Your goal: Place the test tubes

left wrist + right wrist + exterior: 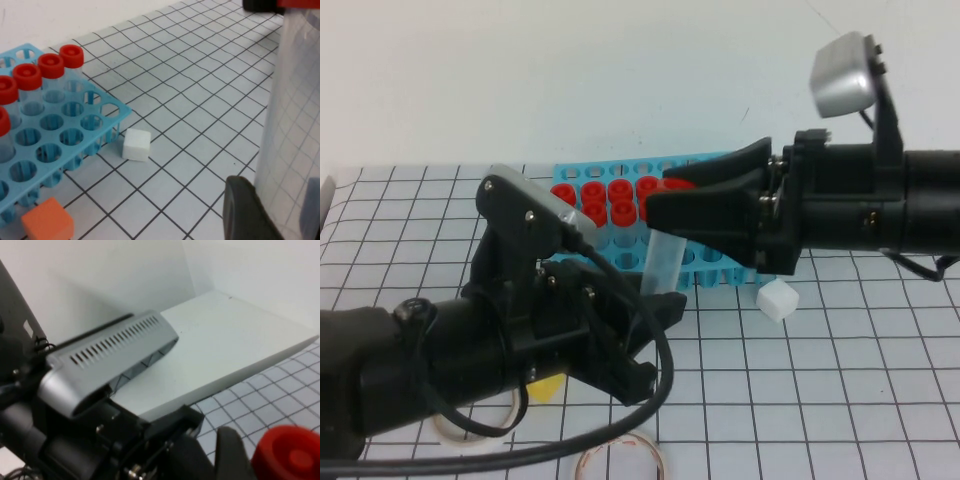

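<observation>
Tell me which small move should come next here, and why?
Probably the right gripper should close on the red cap: its jaws stand open around it, above the blue rack, while the left gripper grips the test tube lower down, tilted up. It looks like a handover.

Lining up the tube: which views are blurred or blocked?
High view clear enough: left tool, low left, grips the test tube; right tool, mid-right, open around its red cap. Left wrist view: tube looms close, blurred. Right wrist view: cap close, out of focus.
</observation>
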Tool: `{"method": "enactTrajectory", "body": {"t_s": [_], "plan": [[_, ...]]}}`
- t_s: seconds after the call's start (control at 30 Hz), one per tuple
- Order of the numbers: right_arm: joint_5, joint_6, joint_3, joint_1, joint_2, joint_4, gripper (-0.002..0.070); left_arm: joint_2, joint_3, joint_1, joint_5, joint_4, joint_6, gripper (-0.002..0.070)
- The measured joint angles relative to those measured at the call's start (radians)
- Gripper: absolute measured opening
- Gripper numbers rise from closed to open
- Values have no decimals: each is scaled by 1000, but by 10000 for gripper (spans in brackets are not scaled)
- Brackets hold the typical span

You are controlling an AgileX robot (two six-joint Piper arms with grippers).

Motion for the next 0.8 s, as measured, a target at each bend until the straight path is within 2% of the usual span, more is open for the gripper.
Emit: {"method": "enactTrajectory", "body": {"t_s": [0.17, 0.37, 0.8], "plan": [[4, 0, -2, 4, 27, 0, 345, 0, 0, 17, -8, 0, 2, 211], [8, 0, -4, 4, 36, 0, 289, 0, 0, 17, -14, 0, 2, 211], [16, 0, -6, 4, 45, -18, 286, 52, -2, 17, 39, -17, 4, 211]]}}
